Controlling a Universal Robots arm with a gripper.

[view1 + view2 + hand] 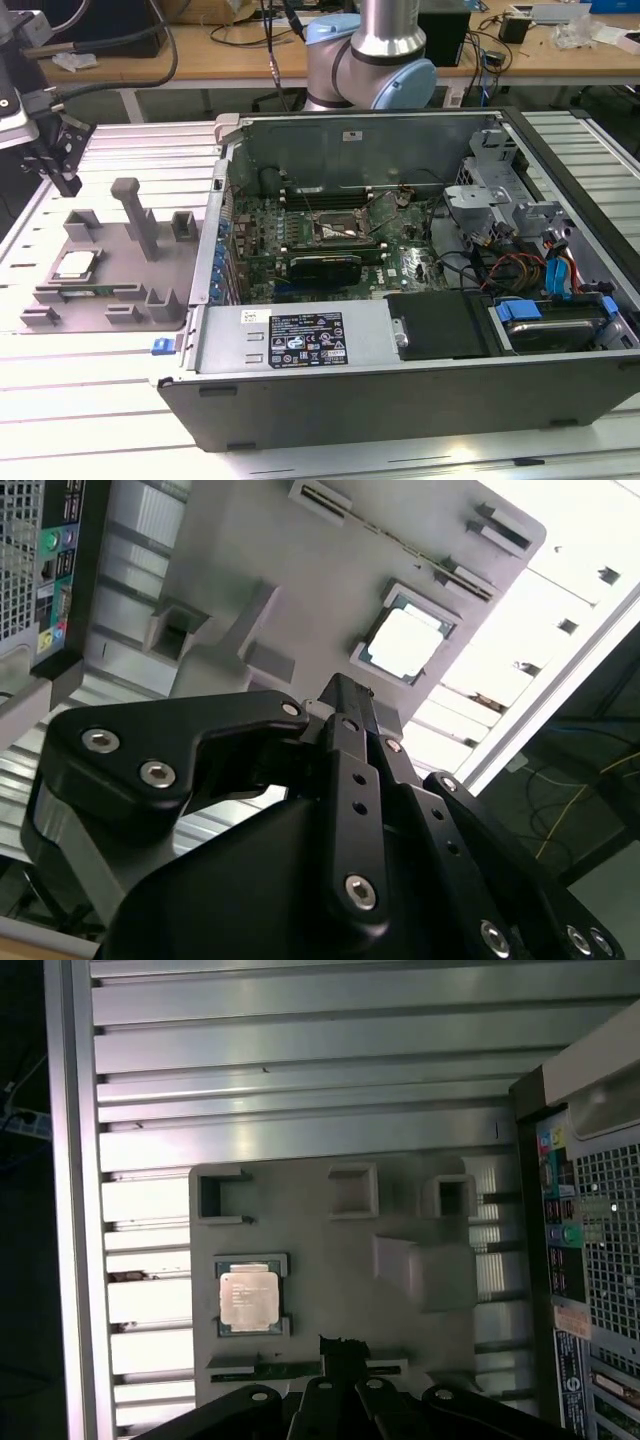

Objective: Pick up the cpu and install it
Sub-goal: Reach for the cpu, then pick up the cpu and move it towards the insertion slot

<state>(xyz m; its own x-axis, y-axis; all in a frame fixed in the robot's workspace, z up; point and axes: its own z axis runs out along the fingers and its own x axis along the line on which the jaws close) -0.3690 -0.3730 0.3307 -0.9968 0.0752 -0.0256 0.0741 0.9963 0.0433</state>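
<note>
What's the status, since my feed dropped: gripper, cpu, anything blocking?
Gripper shut, empty, above the grey fixture tray. Cpu lying in its tray pocket, apart from gripper. Nothing covering it.

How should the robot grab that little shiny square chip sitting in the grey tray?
Probably from straight above, pinching two opposite thin edges of the cpu. It lies flat, shiny side up, in a shallow pocket of the grey holder, so only its rim offers a hold.
</note>
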